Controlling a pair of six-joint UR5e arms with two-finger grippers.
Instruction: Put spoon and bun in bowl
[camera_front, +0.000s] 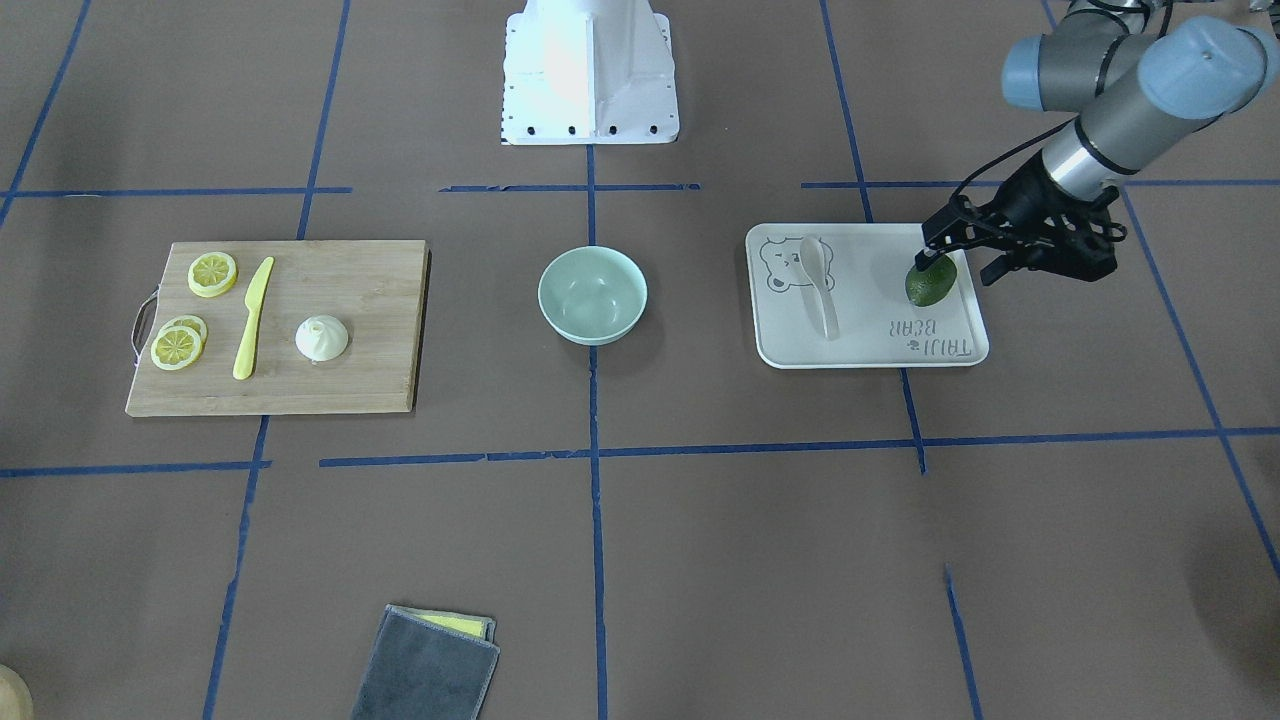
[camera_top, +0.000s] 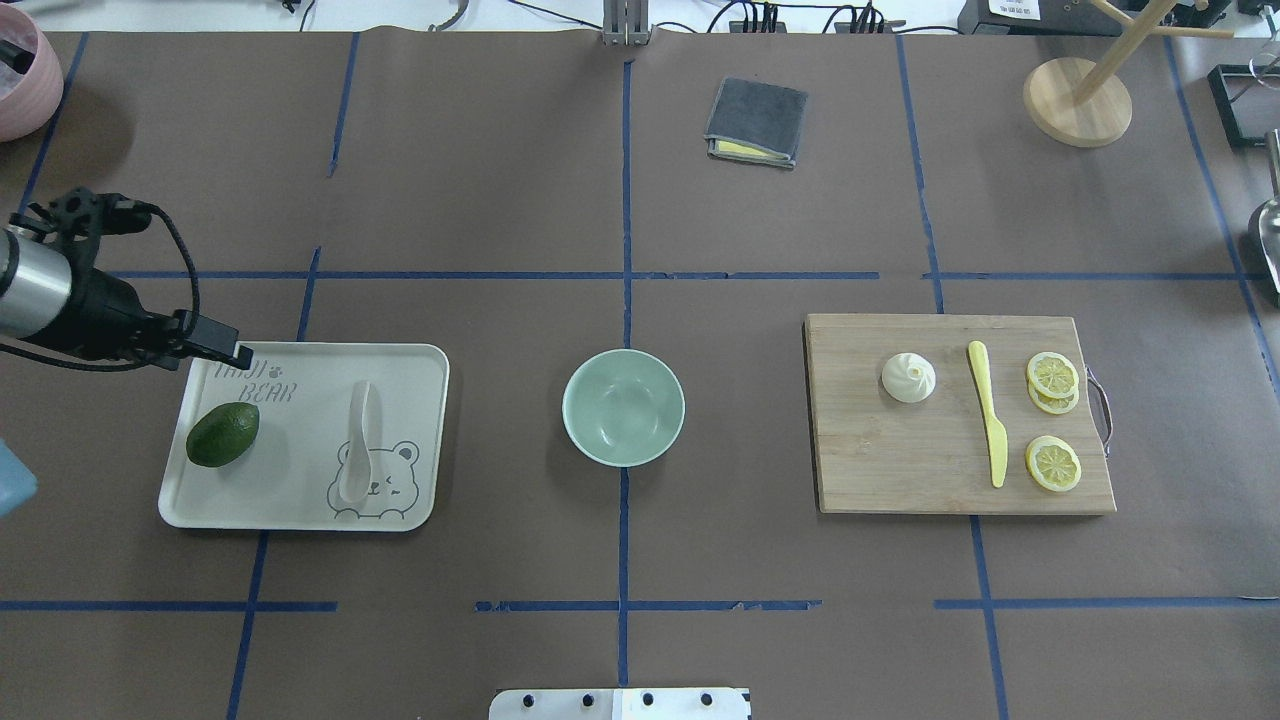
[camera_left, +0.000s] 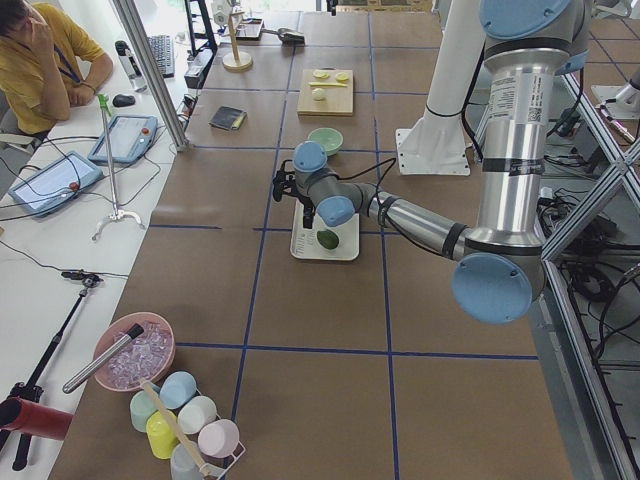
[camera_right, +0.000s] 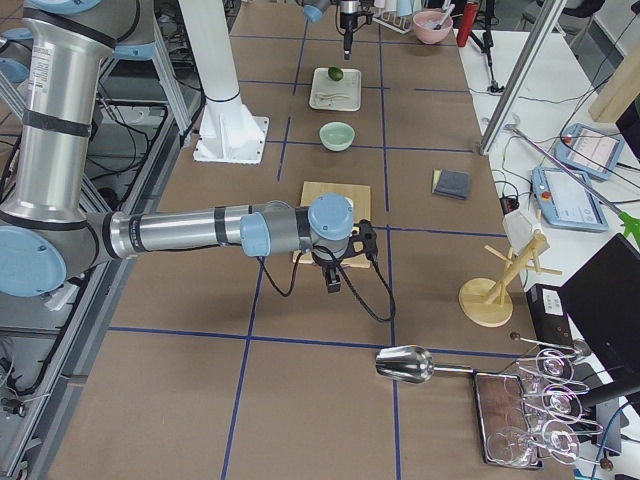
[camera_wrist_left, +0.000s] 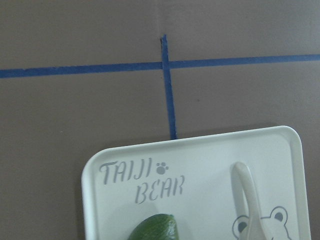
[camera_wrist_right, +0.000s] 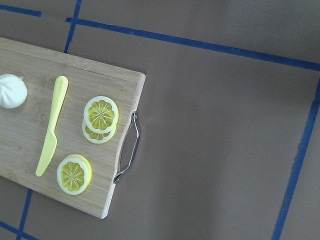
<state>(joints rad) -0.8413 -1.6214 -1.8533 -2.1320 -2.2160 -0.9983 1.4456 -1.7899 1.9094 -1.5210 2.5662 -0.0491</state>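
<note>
**Task items.** The short pale beige-grey plastic soup spoon (camera_top: 357, 440) is lying on the white rectangular bear-printed tray (camera_top: 300, 480), apart from the dark green avocado (camera_top: 222, 434). The small white pleated steamed bun (camera_top: 908, 378) is sitting on the wooden cutting board (camera_top: 900, 460), near the yellow plastic knife (camera_top: 988, 415). The round mint-green bowl (camera_top: 623, 407) is standing on the brown worktop (camera_top: 480, 200), between tray and board.

**Claws.** The left claw (camera_front: 957, 268) is hanging over the tray's avocado end, fingers spread and grasping nothing. The right claw (camera_right: 335, 272) is hovering by the board. It is open.

Robotics lab: UR5e arm (camera_left: 510, 160) at blue-taped table (camera_top: 500, 200), alu post (camera_left: 150, 72), operator (camera_left: 45, 60) w/ 2 tablets (camera_left: 125, 138).
</note>
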